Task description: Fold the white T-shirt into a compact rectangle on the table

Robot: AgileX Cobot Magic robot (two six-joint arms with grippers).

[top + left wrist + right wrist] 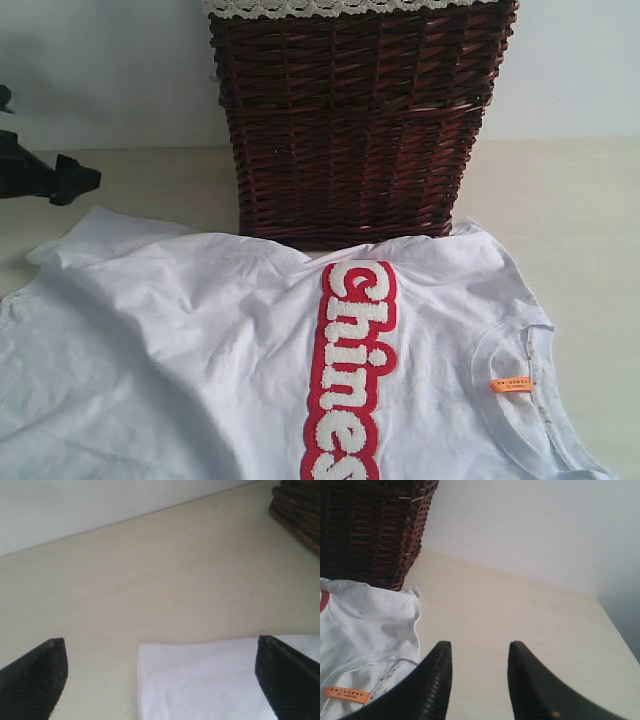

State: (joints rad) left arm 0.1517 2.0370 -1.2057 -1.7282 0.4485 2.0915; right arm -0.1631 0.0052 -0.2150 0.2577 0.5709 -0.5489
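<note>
None of the folds looks done yet, as far as I can judge. The white T-shirt (200, 340) lies spread front-up across the worktop (560, 200). Its red-outlined lettering (352, 360) is showing and the orange neck tag (511, 383) sits toward the right of the exterior view. Its far edge touches the foot of the dark wicker basket (360, 120), and one sleeve (100, 235) reaches out toward the left. The near part runs out of view, so I cannot say how the rest lies.

The left gripper (160, 645) has its jaws spread wide and holds nothing. A crisp white corner of cloth (210, 680) lies on the worktop beneath and between them, and I cannot tell whether it is sleeve or hem. The right gripper (480, 645) has its jaws partly apart with only bare worktop between them, just beside the neck end of the shirt.

My reading is that nearly everything is left. The sleeves need to come in, the sides over and the length doubled up, and the basket crowds the far edge.
</note>
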